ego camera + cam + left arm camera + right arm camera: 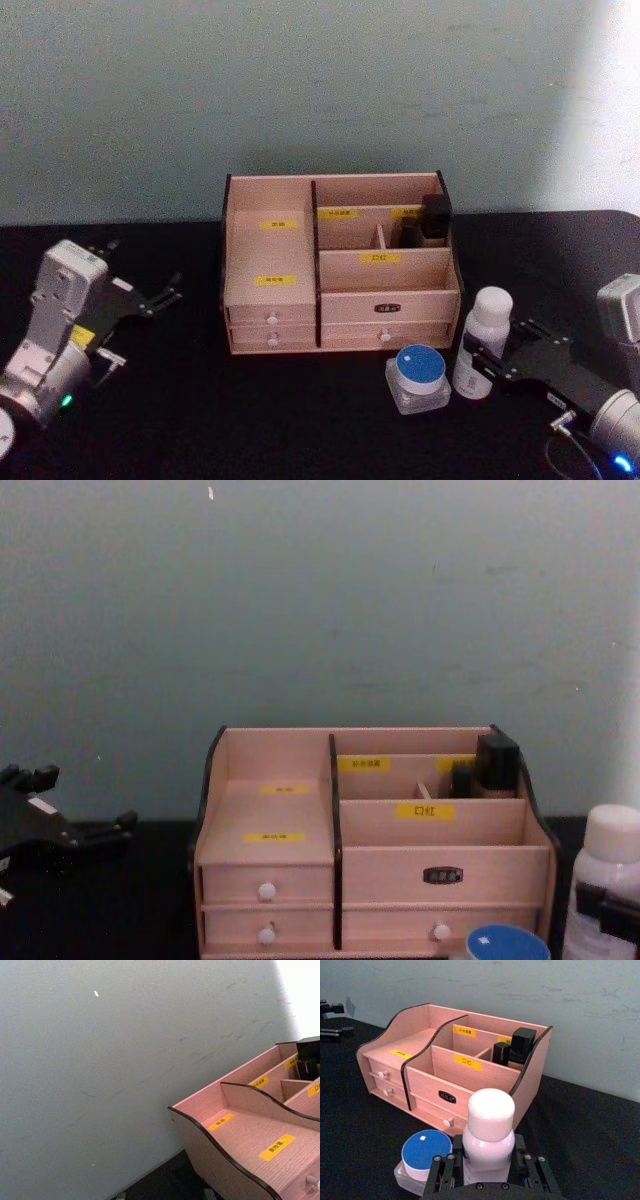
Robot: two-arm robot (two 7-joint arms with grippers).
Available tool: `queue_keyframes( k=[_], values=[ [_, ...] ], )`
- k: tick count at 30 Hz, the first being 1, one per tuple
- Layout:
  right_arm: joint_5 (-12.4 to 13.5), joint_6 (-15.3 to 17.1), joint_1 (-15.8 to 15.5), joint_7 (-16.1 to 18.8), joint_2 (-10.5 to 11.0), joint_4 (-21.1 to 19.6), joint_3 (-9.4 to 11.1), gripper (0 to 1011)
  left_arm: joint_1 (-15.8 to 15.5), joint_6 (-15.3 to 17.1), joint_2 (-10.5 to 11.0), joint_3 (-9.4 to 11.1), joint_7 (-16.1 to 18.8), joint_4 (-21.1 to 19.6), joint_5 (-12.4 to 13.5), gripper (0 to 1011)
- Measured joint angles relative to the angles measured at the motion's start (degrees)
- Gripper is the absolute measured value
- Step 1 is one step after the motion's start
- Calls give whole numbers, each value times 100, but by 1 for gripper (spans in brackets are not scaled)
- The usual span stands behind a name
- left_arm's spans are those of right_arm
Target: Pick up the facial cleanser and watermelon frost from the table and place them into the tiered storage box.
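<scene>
Your right gripper (482,368) is down at the table (200,420) on the right, in front of the tiered storage box (390,290) and just off its right front corner. Its jaws sit either side of the white bottle (484,340), closed onto the upper-middle body. In your right wrist view the fingers (451,1162) press against both sides of the bottle (489,1130), below the cap. The bottle is upright with its base on the table, not lifted. I can't read a label on it, so you can't confirm from here which product it is.

The blue-lidded jar (418,376) stands on the table just beside the bottle, on its left and slightly nearer to you. Nothing grips it. I can't tell whether jar and bottle touch.

The box sits mid-table against the wall with its drawers facing you and shut. The stepped left tiers and the front right compartment are open on top. The dark containers (432,222) stand in the back right compartment.

Your left gripper (150,320) is parked on the left side of the table, well apart from the box. Its jaws are spread wide and hold nothing. Your chest view shows it low at the left edge (70,815).
</scene>
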Motion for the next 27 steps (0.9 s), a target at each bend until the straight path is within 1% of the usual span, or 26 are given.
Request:
queue_keyframes(
  k=[7,10,14,15,20,24,27],
  values=[
    [3,-2,0,-3,3,0,0,589,0,0,0,0,0,0,0,1001],
    [25,-5,-65,62,5,-71,76,589,0,0,0,0,0,0,0,1001],
    [99,162,-209,135,72,-334,236,589,0,0,0,0,0,0,0,1001],
    [129,258,-260,162,111,-455,291,589,0,0,0,0,0,0,0,1001],
    [253,497,-392,271,256,-834,481,589,0,0,0,0,0,0,0,1001],
    [342,564,-384,344,325,-1051,580,589,0,0,0,0,0,0,0,1001],
    [363,565,-261,381,335,-1123,596,589,0,0,0,0,0,0,0,1001]
  ],
)
